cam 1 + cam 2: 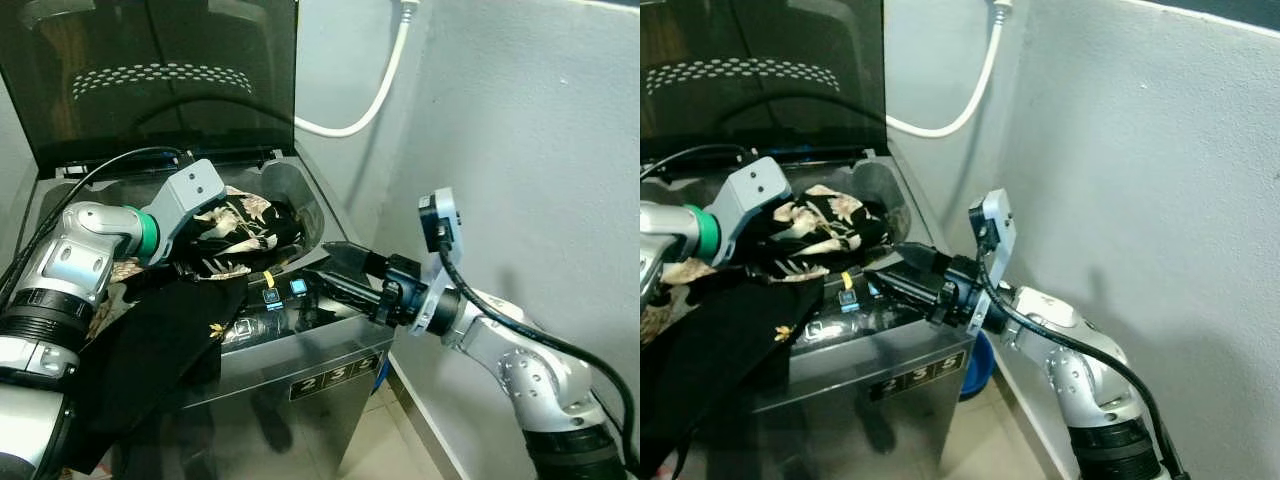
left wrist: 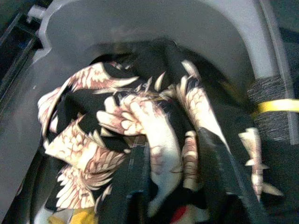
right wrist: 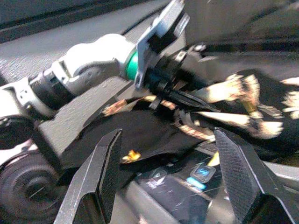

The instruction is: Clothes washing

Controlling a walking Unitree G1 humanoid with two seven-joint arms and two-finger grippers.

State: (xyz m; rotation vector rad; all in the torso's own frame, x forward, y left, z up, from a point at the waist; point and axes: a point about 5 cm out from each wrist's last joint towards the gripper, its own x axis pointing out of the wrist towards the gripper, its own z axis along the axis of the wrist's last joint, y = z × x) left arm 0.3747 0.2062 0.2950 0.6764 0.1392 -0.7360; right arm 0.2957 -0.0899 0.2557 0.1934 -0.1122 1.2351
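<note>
**Ben:** Clothes first. Where are they?

**Mia:** The flowery shirt (image 1: 238, 232) is black with pale flowers. It sits bunched up in the round mouth of the washing machine (image 1: 330, 350). The left gripper (image 2: 180, 182) is pushed right into it. Its two black fingers (image 2: 133, 179) are stuck in the folds, with cloth bunched between them.

**Ben:** Is it squeezing the shirt?

**Mia:** No, the fingers are apart with the cloth not pinched in the middle.

**Ben:** What about the other one?

**Mia:** The right gripper (image 1: 335, 268) is at the front right corner of the machine, just over the button panel (image 1: 285, 292). Its fingers (image 3: 100, 172) are wide apart and hold nothing. They point across at the shirt and the left arm.

**Ben:** Are there more clothes?

**Mia:** A plain black cloth (image 1: 160, 350) hangs over the front left edge of the machine, under the left arm. It has a small gold mark on it.

**Ben:** What is on the panel?

**Mia:** Little blue lit squares and a yellow bit beside them. Lower down, the shiny front of the machine has numbers on it.

**Ben:** And behind?

**Mia:** The dark lid (image 1: 160, 80) stands open and tilts back. A white hose (image 1: 375, 95) curves down the grey wall (image 1: 530, 130) behind the machine. Near the floor on the right, a blue bowl (image 1: 978, 368) peeks out beside the machine.
</note>
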